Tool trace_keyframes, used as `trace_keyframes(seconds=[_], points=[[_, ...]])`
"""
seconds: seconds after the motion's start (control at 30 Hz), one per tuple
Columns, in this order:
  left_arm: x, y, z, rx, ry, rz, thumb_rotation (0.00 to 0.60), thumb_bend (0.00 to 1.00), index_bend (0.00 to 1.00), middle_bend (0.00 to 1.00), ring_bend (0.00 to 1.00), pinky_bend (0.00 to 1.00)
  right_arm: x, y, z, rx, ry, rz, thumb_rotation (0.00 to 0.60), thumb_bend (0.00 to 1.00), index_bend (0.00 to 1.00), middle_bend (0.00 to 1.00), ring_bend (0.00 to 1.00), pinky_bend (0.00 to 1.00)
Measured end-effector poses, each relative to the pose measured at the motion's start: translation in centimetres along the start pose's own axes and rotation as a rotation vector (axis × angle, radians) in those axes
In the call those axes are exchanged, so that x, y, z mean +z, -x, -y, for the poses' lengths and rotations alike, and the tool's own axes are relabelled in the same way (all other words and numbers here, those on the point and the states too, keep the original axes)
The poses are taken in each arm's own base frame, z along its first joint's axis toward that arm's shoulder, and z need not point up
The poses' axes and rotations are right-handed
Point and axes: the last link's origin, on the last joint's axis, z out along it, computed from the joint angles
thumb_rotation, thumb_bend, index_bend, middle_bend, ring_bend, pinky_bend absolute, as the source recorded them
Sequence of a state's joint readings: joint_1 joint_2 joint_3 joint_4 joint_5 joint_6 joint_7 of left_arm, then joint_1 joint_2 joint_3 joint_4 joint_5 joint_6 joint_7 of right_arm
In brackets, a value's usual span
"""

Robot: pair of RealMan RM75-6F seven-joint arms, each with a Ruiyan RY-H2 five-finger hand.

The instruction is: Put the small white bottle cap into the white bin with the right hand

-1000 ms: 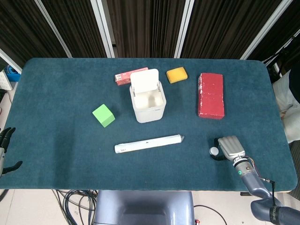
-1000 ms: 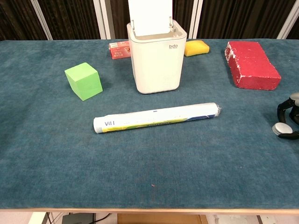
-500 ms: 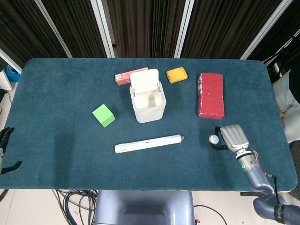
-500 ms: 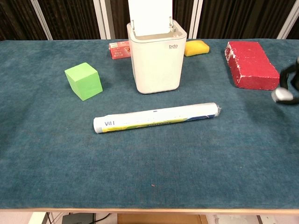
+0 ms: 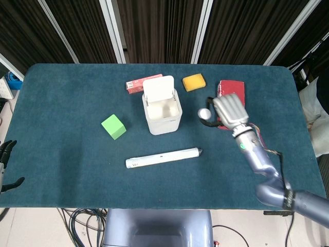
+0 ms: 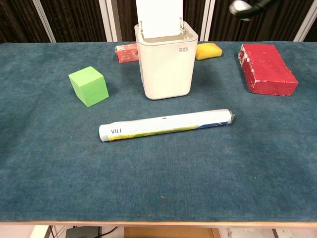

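Head view shows the counter point(image 5: 61, 87) spread with blue cloth, and the step in hand is, by my judgement, carrying the cap across to the bin and dropping it in.

Among the loose things is the red brick point(image 5: 232, 88), partly hidden behind the right robot hand. Next comes the bin point(image 5: 162, 114), upright near the middle with its lid tipped back and its mouth open upward. A long tube point(image 5: 162, 158) lies nearer the front edge, a green cube point(image 5: 113, 127) sits to the bin's left, a yellow sponge point(image 5: 194, 82) and a pink box point(image 5: 134, 85) lie behind it.

The right robot hand point(image 5: 229, 110) is raised off the counter, fingers curled round and pinching the cap point(image 5: 204, 113), which sits lifted just right of the bin, not yet over the opening. Chest view catches the cap point(image 6: 241, 8) high at the top edge, well above the bin's rim. The left robot hand point(image 5: 6, 154) shows only at the counter's left edge, holding nothing, fingers apart.

To do it well, bring the cap fully over the open mouth before letting go, clear of the raised lid, and lower it close to the rim so so small a thing cannot bounce out.
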State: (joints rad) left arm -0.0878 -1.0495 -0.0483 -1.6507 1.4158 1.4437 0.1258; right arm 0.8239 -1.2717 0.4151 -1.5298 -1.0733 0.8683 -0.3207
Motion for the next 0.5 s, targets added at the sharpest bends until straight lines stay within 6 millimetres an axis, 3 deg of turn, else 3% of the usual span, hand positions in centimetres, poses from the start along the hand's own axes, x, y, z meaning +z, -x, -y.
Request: trace_keyframes(seconds=[0.2,0.4,0.5], points=[[0.1,0.1,-0.1,-0.005,0.011,0.009,0.6,0.17,0.12,0.16,0.03,0.0,5.2,-0.4,5.6,-0.012,-0.043,0.034,0.6,0.25,0.56,0.81,0.85,0.81],[0.1,0.0,0.0,-0.012,0.016,0.014,0.6,0.17,0.12,0.16,0.03,0.0,7.9,1.2,9.4,-0.035,-0.046,0.086,0.6,0.25,0.55,0.81,0.85,0.81],[0.1,0.0,0.1,-0.016,0.019,0.018,0.6,0.17,0.12,0.16,0.03,0.0,8.8,2.3,10.5,-0.052,-0.034,0.115,0.6,0.22,0.47,0.8,0.85,0.81]])
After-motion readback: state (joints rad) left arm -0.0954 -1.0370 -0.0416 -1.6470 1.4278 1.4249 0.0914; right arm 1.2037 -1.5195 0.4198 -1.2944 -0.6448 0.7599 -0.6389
